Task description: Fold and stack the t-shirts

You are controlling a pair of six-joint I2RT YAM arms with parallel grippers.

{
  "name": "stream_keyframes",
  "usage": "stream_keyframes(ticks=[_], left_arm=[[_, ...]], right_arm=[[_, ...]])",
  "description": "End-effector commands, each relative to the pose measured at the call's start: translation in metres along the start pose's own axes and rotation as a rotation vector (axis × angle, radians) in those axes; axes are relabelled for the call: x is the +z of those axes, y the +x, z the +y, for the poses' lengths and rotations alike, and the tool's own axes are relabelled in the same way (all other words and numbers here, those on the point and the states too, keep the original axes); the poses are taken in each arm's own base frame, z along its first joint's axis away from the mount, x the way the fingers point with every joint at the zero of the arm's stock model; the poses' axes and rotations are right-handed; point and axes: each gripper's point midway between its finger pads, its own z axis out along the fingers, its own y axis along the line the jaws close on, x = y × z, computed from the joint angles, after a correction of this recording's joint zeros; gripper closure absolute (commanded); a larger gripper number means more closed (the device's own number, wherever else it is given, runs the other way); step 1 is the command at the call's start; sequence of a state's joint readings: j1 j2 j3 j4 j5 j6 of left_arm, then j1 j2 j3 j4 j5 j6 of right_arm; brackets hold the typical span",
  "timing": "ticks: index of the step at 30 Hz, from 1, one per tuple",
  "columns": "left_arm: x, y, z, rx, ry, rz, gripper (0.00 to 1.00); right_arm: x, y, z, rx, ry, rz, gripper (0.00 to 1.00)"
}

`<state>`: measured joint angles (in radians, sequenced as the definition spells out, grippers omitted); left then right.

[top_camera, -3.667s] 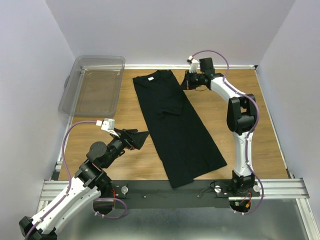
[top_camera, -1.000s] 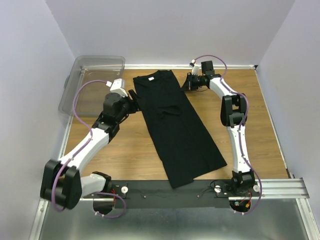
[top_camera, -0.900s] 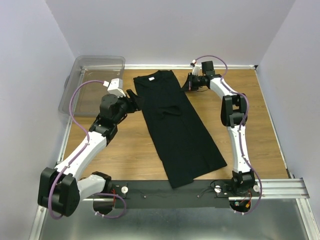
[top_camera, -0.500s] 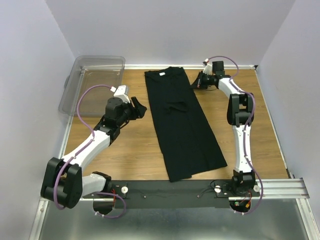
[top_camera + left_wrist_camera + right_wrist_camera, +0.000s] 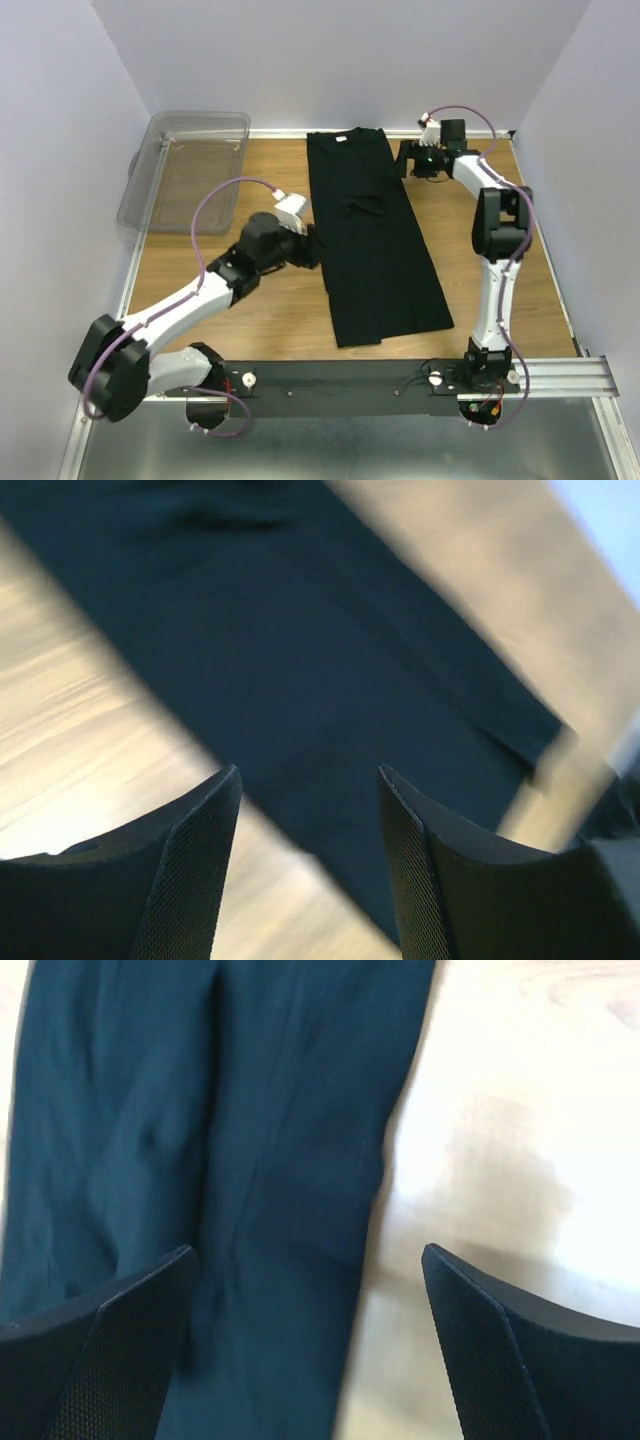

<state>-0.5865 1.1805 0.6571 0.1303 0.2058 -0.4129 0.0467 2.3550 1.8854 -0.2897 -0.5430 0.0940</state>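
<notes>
1. The left gripper (image 5: 312, 246), jaws spread and empty, hovers at the left edge of the long black t-shirt (image 5: 375, 250) in mid-frame, probably placed to take that edge for a fold.
2. The t-shirt lies flat down the centre of the wooden table (image 5: 270, 315), collar at the far end.
3. The right gripper (image 5: 408, 160), jaws wide apart, grips nothing beside the upper-right shoulder.
4. A clear bin (image 5: 200, 118) sits at the upper left, and pale walls (image 5: 350, 60) enclose the table.

The t-shirt (image 5: 372, 240) is soft, matt black cloth, faintly creased, on my table (image 5: 250, 310) of smooth, slightly glossy wood. The bin (image 5: 190, 180) at its far left corner is clear, shiny plastic. My left gripper (image 5: 308, 780) has matt black, finely ribbed fingers (image 5: 195, 870)
</notes>
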Motion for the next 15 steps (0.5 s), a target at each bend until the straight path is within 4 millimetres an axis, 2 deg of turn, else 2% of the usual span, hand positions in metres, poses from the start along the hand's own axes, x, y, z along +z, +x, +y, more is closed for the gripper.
stream_keyframes(ticks=[1, 2, 3, 5, 6, 7, 8, 9, 12, 13, 15], left_arm=[[-0.024, -0.040, -0.065, 0.286, 0.091, -0.143, 0.35], [-0.034, -0.044, -0.099, 0.370, 0.165, -0.176, 0.34], [-0.044, -0.054, -0.124, 0.534, 0.211, -0.231, 0.29], [-0.049, -0.054, -0.138, 0.729, 0.247, -0.260, 0.21], [-0.046, -0.045, -0.136, 0.887, 0.257, -0.255, 0.13], [-0.044, -0.039, -0.134, 0.945, 0.263, -0.242, 0.11], [-0.042, -0.029, -0.134, 1.004, 0.291, -0.221, 0.12], [-0.040, -0.013, -0.134, 1.040, 0.317, -0.183, 0.13], [-0.046, 0.041, -0.166, 1.093, 0.469, -0.121, 0.16], [-0.046, 0.071, -0.166, 1.130, 0.494, -0.069, 0.17], [-0.050, 0.106, -0.173, 1.190, 0.502, -0.020, 0.17]], right_arm=[[-0.063, 0.010, 0.007, -0.380, 0.050, 0.028, 0.00], [-0.078, 0.015, 0.018, -0.447, 0.010, 0.024, 0.00], [-0.102, 0.031, 0.051, -0.626, -0.128, 0.005, 0.00], [-0.133, 0.066, 0.087, -0.838, -0.289, -0.032, 0.00], [-0.170, 0.068, 0.123, -1.142, -0.395, -0.143, 0.00], [-0.176, 0.125, 0.124, -1.208, -0.471, -0.096, 0.00], [-0.183, 0.138, 0.130, -1.382, -0.495, -0.116, 0.00], [-0.189, 0.159, 0.137, -1.409, -0.502, -0.056, 0.00], [-0.212, 0.187, 0.142, -1.387, -0.512, 0.033, 0.01], [-0.218, 0.190, 0.143, -1.381, -0.507, 0.051, 0.02], [-0.224, 0.200, 0.141, -1.328, -0.507, 0.095, 0.05]])
